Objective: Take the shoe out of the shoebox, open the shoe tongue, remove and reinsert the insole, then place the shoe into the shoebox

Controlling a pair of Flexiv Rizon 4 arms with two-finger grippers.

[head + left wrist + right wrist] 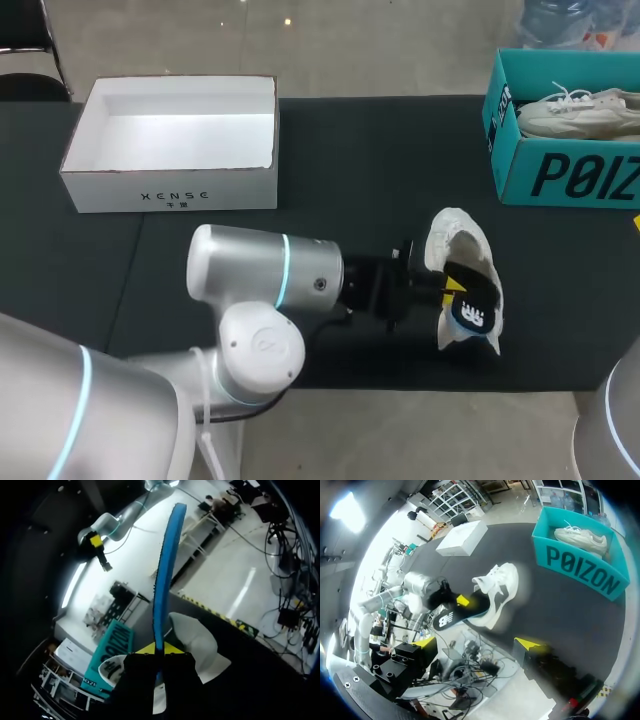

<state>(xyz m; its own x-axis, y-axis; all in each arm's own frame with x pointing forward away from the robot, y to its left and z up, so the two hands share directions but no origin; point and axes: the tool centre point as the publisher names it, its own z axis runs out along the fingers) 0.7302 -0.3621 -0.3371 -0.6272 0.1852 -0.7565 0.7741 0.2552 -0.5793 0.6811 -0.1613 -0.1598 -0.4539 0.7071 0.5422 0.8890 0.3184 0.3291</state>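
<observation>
A white shoe (452, 236) stands upright on the black table (330, 160), right of centre. My left gripper (447, 285) is shut on the edge of the insole (472, 306), which is black on top with a white logo and blue underneath. The insole hangs at the shoe's opening; I cannot tell whether its far end is inside. In the left wrist view the insole (165, 565) stands edge-on out of the left gripper (160, 650), with the shoe (200, 640) just behind. The right wrist view has the shoe (501, 587) and insole (451, 619) well ahead of my open, empty right gripper (477, 642).
A teal shoebox (560, 175) holding another pale shoe (580, 110) stands at the table's back right. An open white box (175, 140) sits at the back left. My right arm (612, 420) only shows at the near right corner.
</observation>
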